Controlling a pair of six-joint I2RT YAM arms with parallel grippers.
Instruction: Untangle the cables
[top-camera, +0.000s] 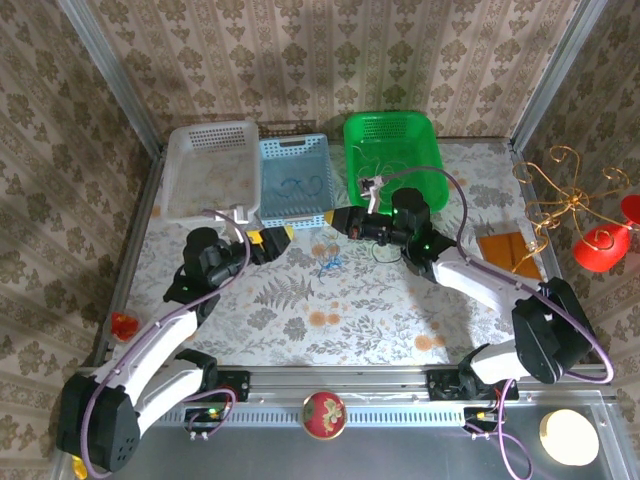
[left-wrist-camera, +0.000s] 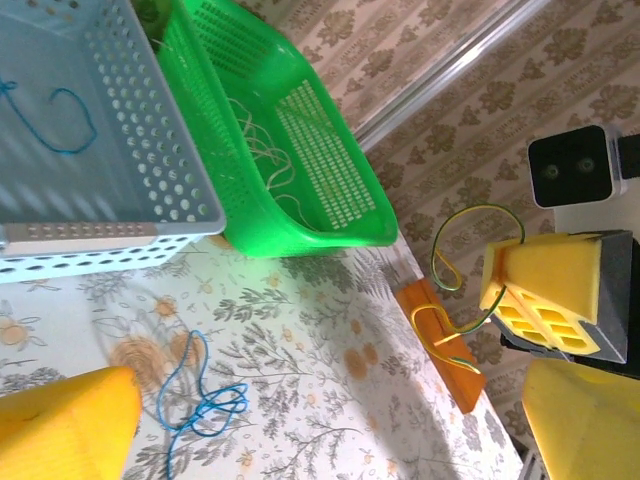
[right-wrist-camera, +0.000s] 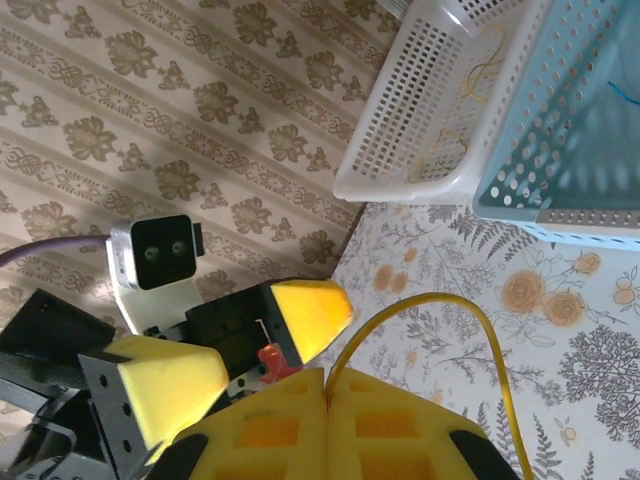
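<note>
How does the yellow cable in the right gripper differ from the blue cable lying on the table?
The yellow cable is pinched in the shut right gripper; the blue cable lies free on the table. The yellow cable arcs in open loops, while the blue cable is bunched in a small tangle. Both are thin, flexible wires.

Black-white arms (top-camera: 150, 365), purple cables (top-camera: 465, 205), yellow perhaps-foam fingers (left-wrist-camera: 545, 285)

Robot test cell in a lab, dressed to look homely. Aluminium frame posts (top-camera: 112, 80) hold flat panels of damask wallpaper (top-camera: 330, 60). Left arm (top-camera: 150, 355) and right arm (top-camera: 480, 278) are bolted to a slotted metal rail (top-camera: 340, 380). Floral cloth (top-camera: 350, 300) covers the table. White basket (top-camera: 212, 128), blue basket (top-camera: 293, 145) and green basket (top-camera: 385, 120) sit at the back.
</note>
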